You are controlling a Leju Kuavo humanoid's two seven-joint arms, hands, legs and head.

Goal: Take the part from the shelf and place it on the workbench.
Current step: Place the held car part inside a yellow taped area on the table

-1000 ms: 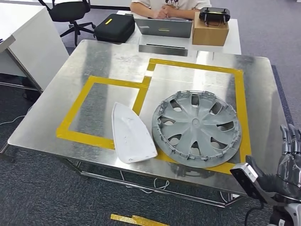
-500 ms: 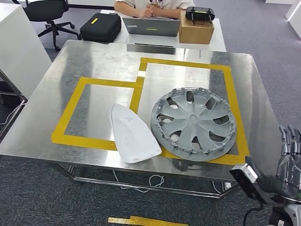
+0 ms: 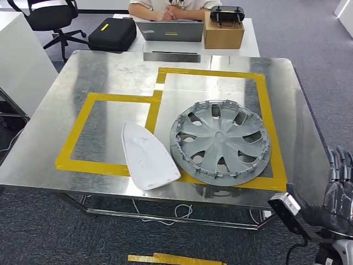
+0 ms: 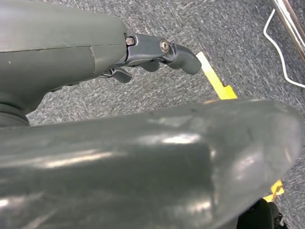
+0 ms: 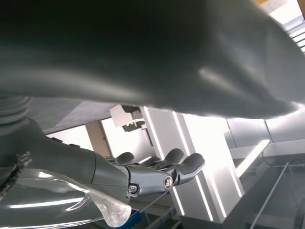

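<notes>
Workbench held hubcap near right front corner, white part at front edge. Right hand nearer, fingers extended together, gripping nothing I saw; left hand state unclear to me.

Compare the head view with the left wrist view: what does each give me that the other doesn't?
Head view alone: the workbench with yellow tape outlines, the grey wheel cover and the white part lying on it, a person seated behind a laptop, and the right robot hand raised beside the bench.

Left wrist view alone: the left robot hand close up, hanging above the floor and holding nothing, plus a white cable.

Shared: the grey carpet and yellow floor tape.
</notes>
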